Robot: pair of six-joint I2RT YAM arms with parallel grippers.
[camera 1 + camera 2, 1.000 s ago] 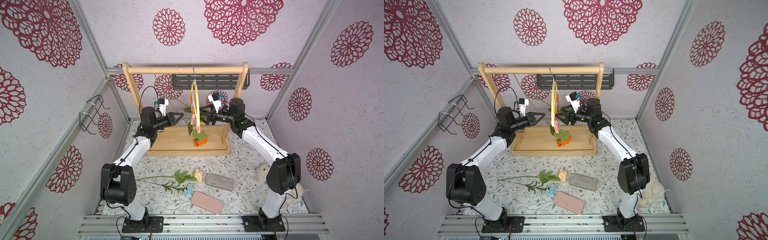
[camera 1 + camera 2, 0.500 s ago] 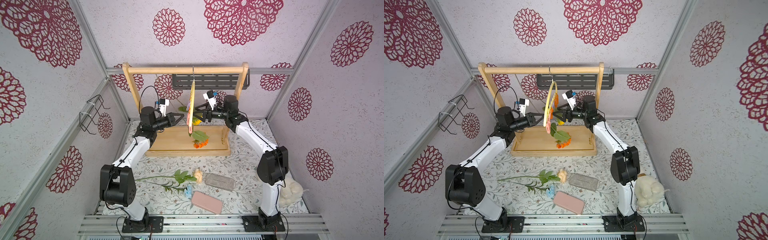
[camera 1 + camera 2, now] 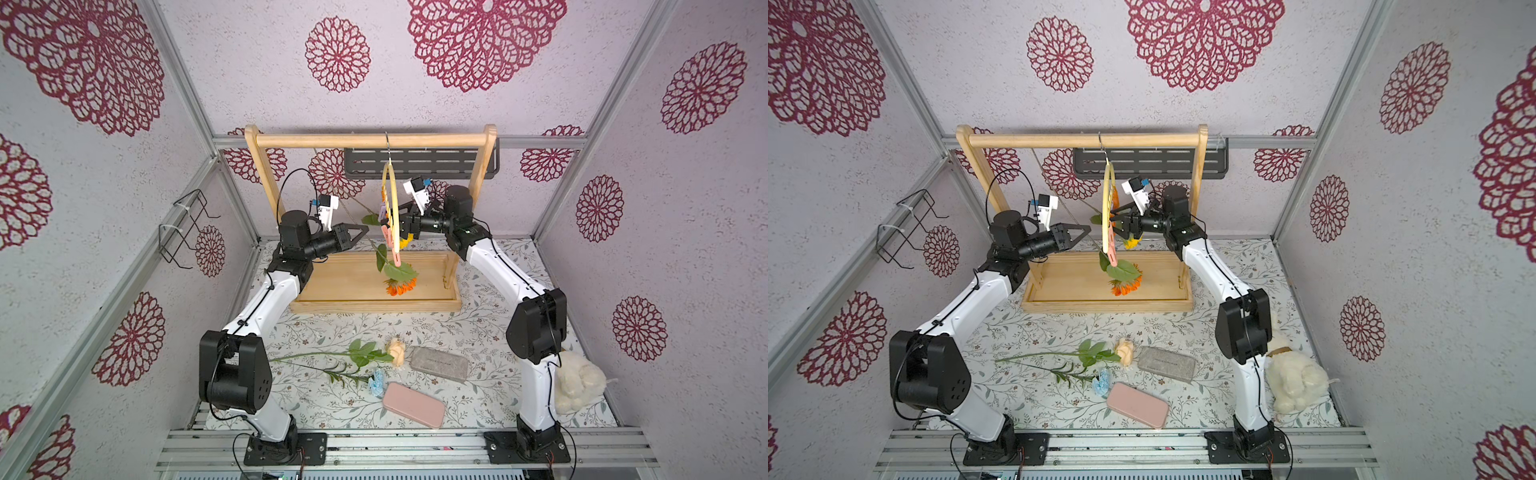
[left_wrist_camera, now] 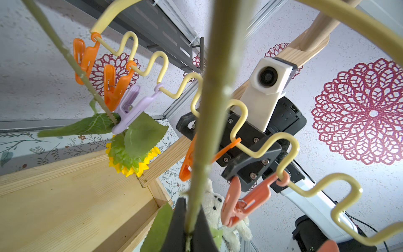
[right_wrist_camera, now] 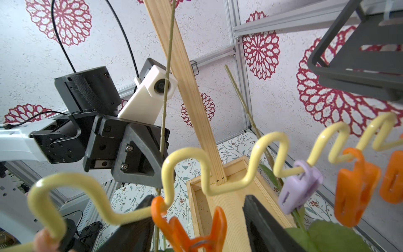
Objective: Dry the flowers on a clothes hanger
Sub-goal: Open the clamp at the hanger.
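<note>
— What stands on the desk [image 3: 478, 328]?

— A wooden rack [image 3: 374, 140] at the back; the hanger [image 5: 185, 152] hangs by its hook from the top bar, nearly edge-on in both top views.

— And the flowers?

— The orange flower [image 3: 401, 286] hangs head down over the rack's tray, beside the hanger; the sunflower [image 4: 130, 165] hangs with its stem in a lilac clip [image 4: 130, 109]; the rose [image 3: 395, 351] and blue bloom [image 3: 377, 381] lie on the desk in front, well apart from both arms.

— The fingers?

— The left fingers [image 4: 202, 237] are pressed together on the orange flower's stem; the right fingers [image 5: 259, 218] are spread, one on either side of an orange clip [image 5: 174, 231] on the wavy bar; whether they touch it I cannot tell; the stem runs just beside that clip.
</note>
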